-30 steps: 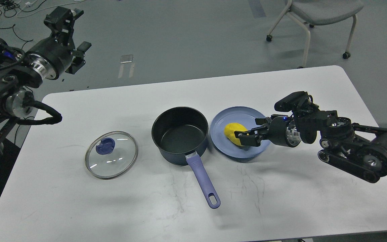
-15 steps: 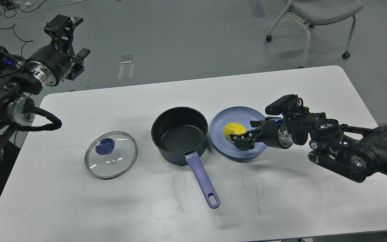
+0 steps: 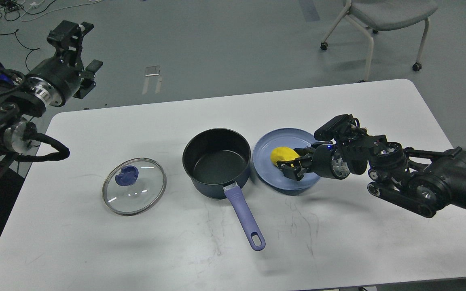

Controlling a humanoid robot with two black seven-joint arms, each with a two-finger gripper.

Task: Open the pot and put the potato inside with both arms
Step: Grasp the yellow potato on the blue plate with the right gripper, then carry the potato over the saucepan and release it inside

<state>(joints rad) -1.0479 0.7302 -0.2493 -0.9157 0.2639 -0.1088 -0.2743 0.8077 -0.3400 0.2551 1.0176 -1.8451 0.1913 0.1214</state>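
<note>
Advancing since earlier, right gripper [image 3: 291, 167] jaws now straddle the potato [image 3: 282, 155] on the plate [image 3: 275, 139], pot [image 3: 216, 161] empty; left gripper [image 3: 80, 60] jaws wide open.

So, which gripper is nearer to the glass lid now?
Left, though neither is close. The left gripper is raised beyond the table's far left edge, behind the glass lid. The right gripper is at the potato, past the pot.
</note>
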